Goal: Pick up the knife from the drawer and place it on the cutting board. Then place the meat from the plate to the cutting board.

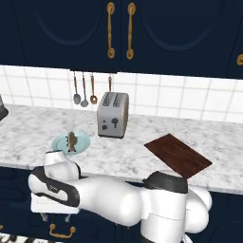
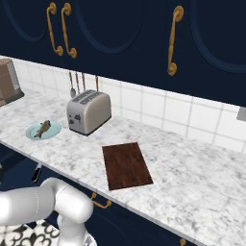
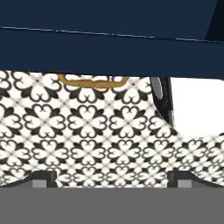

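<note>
Wide apart stand the two dark finger tips of my claw [image 3: 112, 178], gripping nothing, hanging low in front of the navy cabinetry and looking down at a black-and-white patterned floor [image 3: 87, 131]. A brass pull handle [image 3: 93, 82] sits just under the navy-blue drawer front [image 3: 109, 48] ahead of me. The knife should lie inside the closed drawer [image 2: 19, 166] below the front edge of the white marbled counter [image 2: 192, 182], near its left end; it is hidden, so I cannot be sure of its lie.

The flat rectangular dark brown wooden cutting board [image 1: 178, 155] rests bare at the counter's front edge, right of the silver toaster [image 1: 113, 114]. The small brown lumpy meat [image 1: 71, 140] sits on the round pale blue-green plate [image 1: 60, 144], left of the toaster, well apart from the board.

The step in hand, I judge, is opening the drawer. To do it well I should line my fingers across the brass handle, close on it squarely and pull the drawer straight out.
</note>
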You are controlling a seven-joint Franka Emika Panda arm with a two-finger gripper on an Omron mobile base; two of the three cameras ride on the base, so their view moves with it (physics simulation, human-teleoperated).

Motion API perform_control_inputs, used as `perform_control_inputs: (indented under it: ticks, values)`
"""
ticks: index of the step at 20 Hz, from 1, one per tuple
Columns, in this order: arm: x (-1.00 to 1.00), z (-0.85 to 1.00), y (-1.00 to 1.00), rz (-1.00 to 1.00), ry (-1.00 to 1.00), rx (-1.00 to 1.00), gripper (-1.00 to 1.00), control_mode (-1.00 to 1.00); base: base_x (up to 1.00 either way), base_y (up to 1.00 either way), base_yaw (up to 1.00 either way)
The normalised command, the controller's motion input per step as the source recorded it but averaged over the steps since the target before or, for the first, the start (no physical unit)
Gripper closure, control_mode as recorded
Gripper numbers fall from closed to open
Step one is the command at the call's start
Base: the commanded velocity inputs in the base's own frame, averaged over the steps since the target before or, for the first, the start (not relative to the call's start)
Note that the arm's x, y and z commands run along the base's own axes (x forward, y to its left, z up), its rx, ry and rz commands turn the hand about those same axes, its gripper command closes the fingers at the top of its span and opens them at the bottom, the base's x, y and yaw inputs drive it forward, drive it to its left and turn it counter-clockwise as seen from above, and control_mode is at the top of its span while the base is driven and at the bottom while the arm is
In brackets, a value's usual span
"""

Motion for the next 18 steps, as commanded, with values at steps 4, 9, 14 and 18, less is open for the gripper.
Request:
perform_control_inputs:
  ticks: [4,9,14,18]
  values:
    - [0.68,0.33,-0.49,0.14,0.0,0.01,-1.0,-1.0,0.0,0.0,0.0]
    - [0.31,-0.21,-0.5,0.13,0.0,0.0,-1.0,-1.0,0.0,0.0,0.0]
    - [0.46,-0.33,-0.46,0.13,0.0,0.02,-1.0,-1.0,0.0,0.0,0.0]
    - [0.3,-0.71,-0.07,0.08,0.0,0.03,-1.0,-1.0,0.0,0.0,0.0]
